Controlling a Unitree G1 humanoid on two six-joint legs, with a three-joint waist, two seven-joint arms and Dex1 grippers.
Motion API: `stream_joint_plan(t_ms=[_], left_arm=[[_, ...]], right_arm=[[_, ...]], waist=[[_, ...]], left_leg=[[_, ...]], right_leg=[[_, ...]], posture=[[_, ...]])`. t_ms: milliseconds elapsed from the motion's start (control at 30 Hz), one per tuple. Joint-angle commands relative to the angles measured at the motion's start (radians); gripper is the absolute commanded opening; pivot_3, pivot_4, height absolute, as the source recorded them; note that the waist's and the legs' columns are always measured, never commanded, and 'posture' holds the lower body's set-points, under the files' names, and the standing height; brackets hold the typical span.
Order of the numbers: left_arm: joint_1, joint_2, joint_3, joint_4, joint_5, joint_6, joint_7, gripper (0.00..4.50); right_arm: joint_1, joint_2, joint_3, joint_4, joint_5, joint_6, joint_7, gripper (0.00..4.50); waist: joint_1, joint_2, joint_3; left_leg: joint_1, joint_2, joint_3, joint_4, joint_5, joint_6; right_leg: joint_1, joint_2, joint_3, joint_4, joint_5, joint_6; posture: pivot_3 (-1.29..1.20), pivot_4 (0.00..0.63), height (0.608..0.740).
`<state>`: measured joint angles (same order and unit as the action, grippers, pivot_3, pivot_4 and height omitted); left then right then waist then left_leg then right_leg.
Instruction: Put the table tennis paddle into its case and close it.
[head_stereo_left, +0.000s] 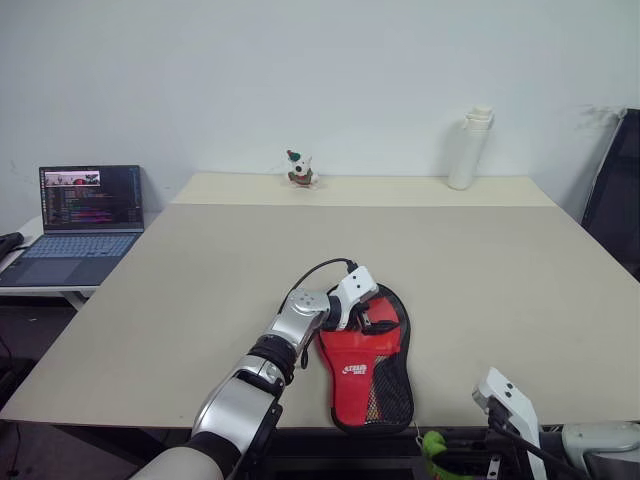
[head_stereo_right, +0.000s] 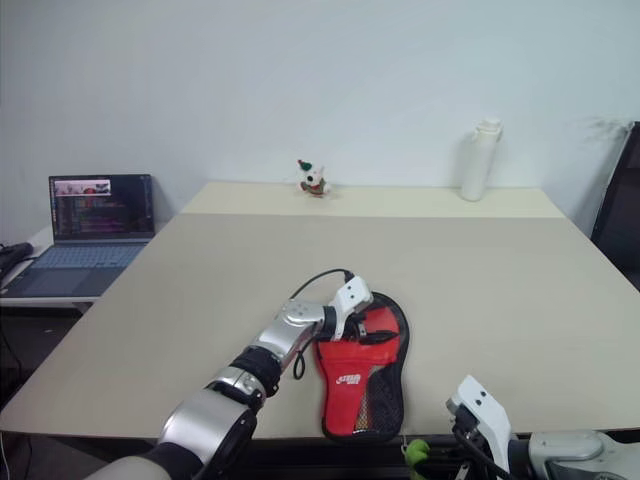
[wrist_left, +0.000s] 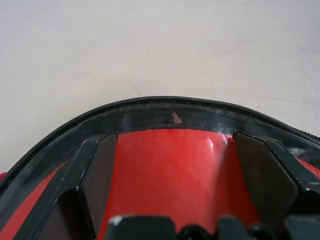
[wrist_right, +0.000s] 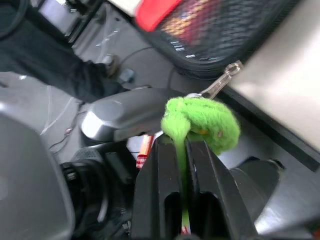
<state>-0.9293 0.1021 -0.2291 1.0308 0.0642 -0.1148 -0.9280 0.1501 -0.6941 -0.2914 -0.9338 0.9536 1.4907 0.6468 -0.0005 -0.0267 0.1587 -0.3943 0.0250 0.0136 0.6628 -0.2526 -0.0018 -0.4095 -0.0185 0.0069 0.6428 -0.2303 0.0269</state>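
The paddle (head_stereo_left: 355, 362) lies in the case (head_stereo_left: 398, 385) on the worktop (head_stereo_left: 480, 270), between the left fingers (wrist_left: 97, 175); the charm (wrist_right: 202, 119) sits pinched between the right fingers (wrist_right: 210, 190).

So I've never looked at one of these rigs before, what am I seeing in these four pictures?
A humanoid robot with two arms. Two pictures come from its head, one from each wrist. On the beige table lies a red and black paddle case with a table tennis paddle inside. The left gripper rests open over the case's red cover. The right gripper, below the table's near edge, is shut on the case's green fuzzy charm. Farther off: a laptop, a small figurine, a white bottle.
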Motion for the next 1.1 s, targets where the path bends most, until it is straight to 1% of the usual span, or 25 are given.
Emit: stream_joint_plan(t_ms=[33,167,200,233,267,367,467,500,600,633,700,767,867,967,1100], left_arm=[[0.022,0.004,-0.033,0.048,0.051,0.019,0.011,4.01],[0.022,0.004,-0.033,0.047,0.051,0.019,0.011,4.01],[0.022,0.003,-0.033,0.046,0.051,0.019,0.010,4.01],[0.022,0.003,-0.033,0.045,0.050,0.020,0.010,4.01],[0.022,0.003,-0.033,0.045,0.050,0.020,0.010,4.01],[0.021,0.002,-0.031,0.043,0.048,0.021,0.011,4.01],[0.024,0.005,-0.023,0.024,0.038,0.027,0.009,4.01],[0.025,0.007,-0.015,0.011,0.028,0.034,0.007,4.01],[0.046,0.043,0.002,-0.102,-0.003,0.055,-0.033,4.01],[0.061,0.058,0.017,-0.167,-0.029,0.088,-0.056,4.01],[0.109,0.119,0.070,-0.349,-0.116,0.174,-0.122,4.01],[0.161,0.178,0.115,-0.500,-0.185,0.242,-0.163,4.01],[0.246,0.273,0.169,-0.672,-0.254,0.308,-0.192,4.01],[0.343,0.355,0.241,-0.817,-0.318,0.383,-0.177,4.01],[0.472,0.408,0.293,-0.986,-0.378,0.449,-0.139,4.01]], right_arm=[[0.002,0.004,0.017,-0.022,0.052,-0.022,-0.022,0.02],[-0.013,-0.007,0.025,0.007,0.044,-0.049,-0.052,0.02],[-0.015,-0.013,0.024,0.009,0.043,-0.057,-0.053,0.40],[-0.017,-0.024,0.024,0.012,0.041,-0.065,-0.051,0.52],[-0.020,-0.035,0.024,0.016,0.041,-0.073,-0.049,0.75],[-0.045,-0.043,0.017,0.044,0.049,-0.089,-0.057,1.74],[-0.132,-0.025,-0.013,0.115,0.075,-0.122,-0.070,2.71],[-0.166,-0.014,-0.021,0.139,0.073,-0.141,-0.085,2.71],[-0.284,-0.009,-0.009,0.229,0.003,-0.214,-0.127,2.71],[-0.314,-0.011,-0.001,0.257,-0.020,-0.243,-0.130,2.71],[-0.390,-0.009,0.030,0.340,-0.076,-0.322,-0.115,2.71],[-0.447,0.007,0.058,0.411,-0.124,-0.409,-0.095,2.71],[-0.511,0.025,0.097,0.511,-0.160,-0.505,-0.033,2.71],[-0.556,0.005,0.165,0.641,-0.224,-0.623,0.105,2.71],[-0.632,0.009,0.267,0.837,-0.368,-0.809,0.215,2.71]], waist=[[0.000,0.000,0.000],[0.000,0.000,0.000],[0.000,0.000,0.000],[0.000,0.000,0.000],[0.000,0.000,0.000],[-0.001,-0.001,0.000],[-0.001,-0.001,0.000],[-0.002,-0.001,0.001],[-0.006,-0.001,0.002],[-0.006,-0.001,0.003],[-0.014,-0.002,0.006],[-0.026,-0.003,0.012],[-0.028,-0.004,0.015],[-0.027,-0.003,0.016],[-0.028,-0.003,0.017]], left_leg=[[0.000,0.000,0.000,0.000,0.000,0.000],[0.000,0.000,-0.001,0.000,0.000,0.000],[0.000,0.000,-0.001,0.000,0.000,0.000],[0.000,0.000,-0.001,0.000,0.000,0.000],[0.000,0.000,-0.001,0.000,0.000,0.000],[0.000,0.000,-0.001,0.000,0.000,0.000],[0.000,0.000,-0.001,0.000,0.000,0.000],[0.000,0.000,-0.001,0.000,0.000,0.000],[0.000,0.000,-0.001,0.000,0.000,0.000],[-0.001,0.000,-0.001,0.000,0.000,0.000],[-0.003,0.001,-0.001,-0.001,0.000,0.000],[-0.007,0.002,0.001,-0.003,0.000,0.000],[-0.010,0.003,0.000,-0.003,0.000,0.000],[-0.010,0.005,0.000,-0.003,0.000,0.000],[-0.009,0.004,0.002,-0.002,0.000,0.000]], right_leg=[[0.000,0.000,0.000,0.000,0.000,0.000],[0.000,0.000,-0.001,0.000,0.000,0.000],[0.000,0.000,-0.001,0.000,0.000,0.000],[0.000,0.000,-0.001,0.000,0.000,0.000],[0.000,0.000,-0.001,0.000,0.000,0.000],[0.000,0.000,-0.001,0.000,0.000,-0.001],[0.000,0.000,-0.001,0.000,-0.001,-0.001],[0.000,0.000,-0.001,0.000,-0.001,-0.002],[0.000,0.000,-0.001,0.000,-0.001,-0.002],[-0.001,0.000,-0.001,0.000,-0.001,-0.001],[-0.003,0.000,-0.001,0.000,0.000,0.000],[-0.010,0.001,0.002,0.001,0.000,-0.001],[-0.013,0.005,0.005,0.002,-0.001,-0.003],[-0.013,0.006,0.006,0.002,-0.001,-0.003],[-0.012,0.004,0.007,0.002,-0.001,-0.003]], posture=[[0.00,0.150,0.740],[0.00,0.150,0.740],[0.00,0.150,0.740],[0.00,0.150,0.740],[0.00,0.150,0.740],[0.00,0.150,0.740],[0.00,0.150,0.740],[0.00,0.150,0.740],[0.00,0.150,0.740],[0.00,0.150,0.740],[0.00,0.150,0.740],[0.00,0.150,0.740],[0.00,0.150,0.740],[0.00,0.150,0.740],[0.00,0.150,0.740]])
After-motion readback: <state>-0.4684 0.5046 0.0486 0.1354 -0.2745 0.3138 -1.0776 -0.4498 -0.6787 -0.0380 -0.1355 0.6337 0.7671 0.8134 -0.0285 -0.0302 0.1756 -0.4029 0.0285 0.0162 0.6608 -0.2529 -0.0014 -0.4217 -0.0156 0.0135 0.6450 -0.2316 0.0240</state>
